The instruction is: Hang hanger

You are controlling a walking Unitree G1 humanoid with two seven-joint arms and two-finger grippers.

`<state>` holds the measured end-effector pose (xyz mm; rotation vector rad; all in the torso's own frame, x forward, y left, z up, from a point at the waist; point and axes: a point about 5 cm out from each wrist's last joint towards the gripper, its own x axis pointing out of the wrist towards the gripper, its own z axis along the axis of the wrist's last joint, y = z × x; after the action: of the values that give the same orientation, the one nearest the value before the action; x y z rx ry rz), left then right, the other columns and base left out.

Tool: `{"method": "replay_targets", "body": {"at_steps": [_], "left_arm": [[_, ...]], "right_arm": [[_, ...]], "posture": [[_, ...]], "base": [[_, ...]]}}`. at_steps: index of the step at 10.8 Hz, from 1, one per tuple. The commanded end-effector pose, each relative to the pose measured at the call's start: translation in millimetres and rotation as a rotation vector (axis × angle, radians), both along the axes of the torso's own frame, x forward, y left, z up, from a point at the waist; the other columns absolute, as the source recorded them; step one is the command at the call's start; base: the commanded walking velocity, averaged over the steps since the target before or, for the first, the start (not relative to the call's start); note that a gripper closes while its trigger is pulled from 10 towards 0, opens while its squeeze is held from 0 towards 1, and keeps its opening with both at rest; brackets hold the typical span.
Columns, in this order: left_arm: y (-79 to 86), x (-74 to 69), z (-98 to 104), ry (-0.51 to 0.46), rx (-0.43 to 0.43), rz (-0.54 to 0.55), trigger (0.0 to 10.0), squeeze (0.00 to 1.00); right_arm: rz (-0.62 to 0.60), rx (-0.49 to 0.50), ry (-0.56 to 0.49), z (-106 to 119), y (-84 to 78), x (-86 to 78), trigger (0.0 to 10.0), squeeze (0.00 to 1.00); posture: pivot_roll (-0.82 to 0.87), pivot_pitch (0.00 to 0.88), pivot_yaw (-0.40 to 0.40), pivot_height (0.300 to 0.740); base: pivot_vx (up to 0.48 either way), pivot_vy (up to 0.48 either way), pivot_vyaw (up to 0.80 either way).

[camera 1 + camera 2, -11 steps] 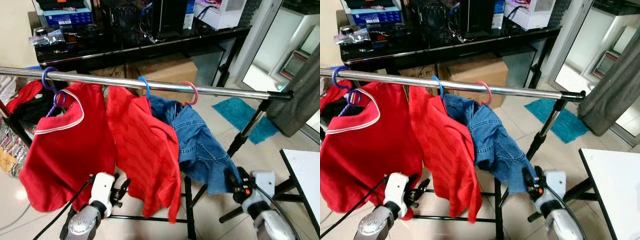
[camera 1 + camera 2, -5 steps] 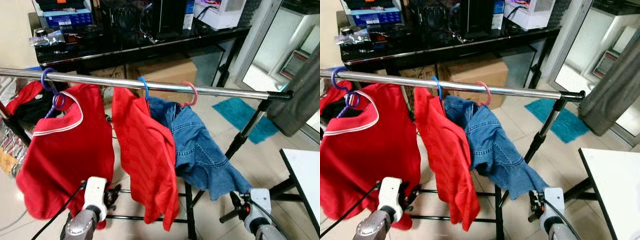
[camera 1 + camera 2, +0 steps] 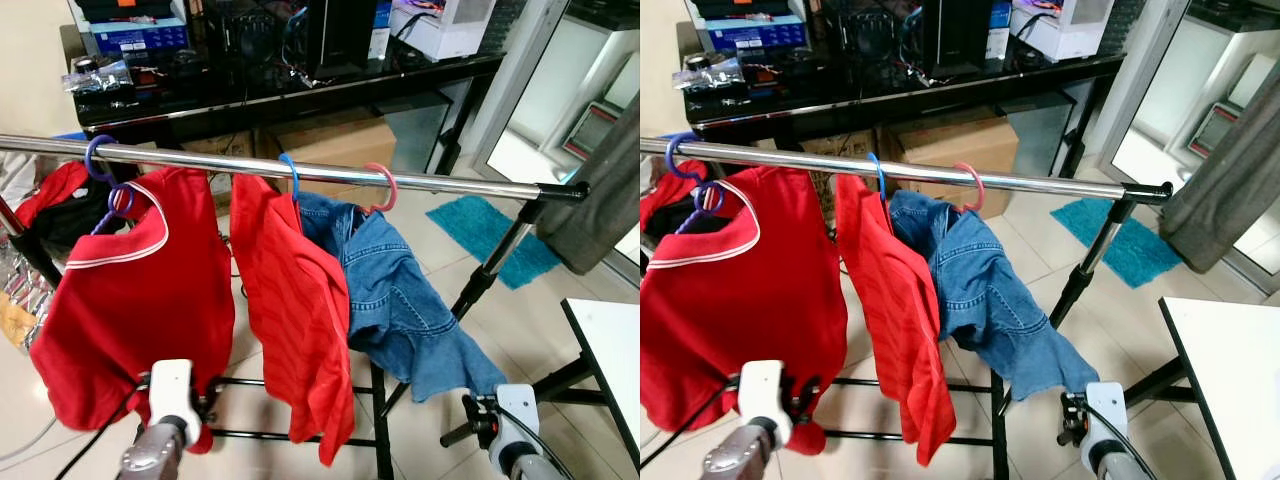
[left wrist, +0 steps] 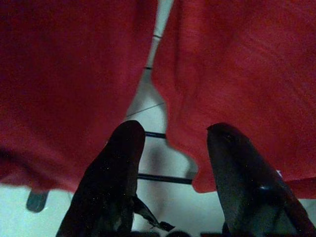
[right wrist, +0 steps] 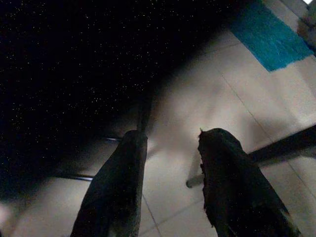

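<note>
A silver clothes rail [image 3: 450, 184] runs across the view. Three hangers hang on it: a purple hook [image 3: 97, 158] carrying a red shirt [image 3: 130, 300], a blue hook [image 3: 290, 176] with a red garment [image 3: 300, 320], and a pink hook [image 3: 381, 187] with a denim jacket [image 3: 400, 300]. My left gripper [image 3: 205, 402] sits low, in front of the red shirt, just above its hem; in the left wrist view it [image 4: 175, 131] is open and empty between the two red garments. Low on the right, below the denim hem, my right gripper [image 3: 474, 420] is also open [image 5: 173, 136] over the floor.
A black desk [image 3: 300, 80] loaded with electronics stands behind the rail, a cardboard box [image 3: 335, 140] under it. A teal mat [image 3: 490, 235] lies on the tiled floor at right, beside a grey curtain [image 3: 600, 190] and a white table corner [image 3: 610, 340]. The rack's black legs [image 3: 378, 400] cross below the clothes.
Both arms have dropped lower and back from the clothes. The right gripper has left the denim hem. The middle red garment has swung slightly.
</note>
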<state>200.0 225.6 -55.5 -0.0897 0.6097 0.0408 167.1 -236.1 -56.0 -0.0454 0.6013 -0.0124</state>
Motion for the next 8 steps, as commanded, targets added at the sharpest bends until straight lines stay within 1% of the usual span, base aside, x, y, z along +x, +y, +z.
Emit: {"method": "replay_targets", "body": {"at_steps": [1,2,3,4,5,6,8], "left_arm": [[2.7,-3.6,-3.3,0.033,-0.003,0.036,10.0,0.0],[9.0,-8.2,-5.8,0.065,0.009,0.074,10.0,0.0],[14.2,-11.5,-7.2,0.088,0.024,0.099,10.0,0.0],[17.9,-14.0,-7.9,0.101,0.037,0.108,10.0,0.0],[18.0,-15.5,-8.7,0.115,0.064,0.082,10.0,0.0],[18.4,-16.2,-9.3,0.13,0.092,0.06,10.0,0.0],[18.1,-14.0,-8.7,0.138,0.115,0.042,10.0,0.0]], "right_arm": [[-0.019,-0.022,0.007,0.1,-6.8,-0.7,10.0,0.0],[-0.04,-0.046,0.055,-5.6,-11.4,-6.3,10.0,0.0],[-0.049,-0.056,0.081,-8.5,-13.7,-9.9,10.0,0.0],[-0.067,-0.068,0.11,-11.3,-18.7,-15.8,10.0,0.0],[-0.07,-0.078,0.131,-13.1,-21.5,-19.8,10.0,0.0],[-0.071,-0.079,0.132,-13.4,-21.7,-19.5,10.0,0.0],[-0.066,-0.055,0.104,-11.5,-17.6,-12.7,10.0,0.0]], "posture": [[-0.03,0.0,-0.055,0.74],[-0.03,0.0,-0.059,0.74],[-0.03,0.0,-0.063,0.74],[-0.03,0.0,-0.064,0.74],[-0.03,0.0,-0.065,0.74],[-0.03,0.0,-0.064,0.74],[-0.03,0.0,-0.063,0.74]], "base": [[0.0,0.0,0.0],[0.0,0.0,0.0],[0.0,0.0,0.0],[0.0,0.0,0.0],[0.0,0.0,0.0],[0.0,0.0,0.0],[0.0,0.0,0.0]]}}
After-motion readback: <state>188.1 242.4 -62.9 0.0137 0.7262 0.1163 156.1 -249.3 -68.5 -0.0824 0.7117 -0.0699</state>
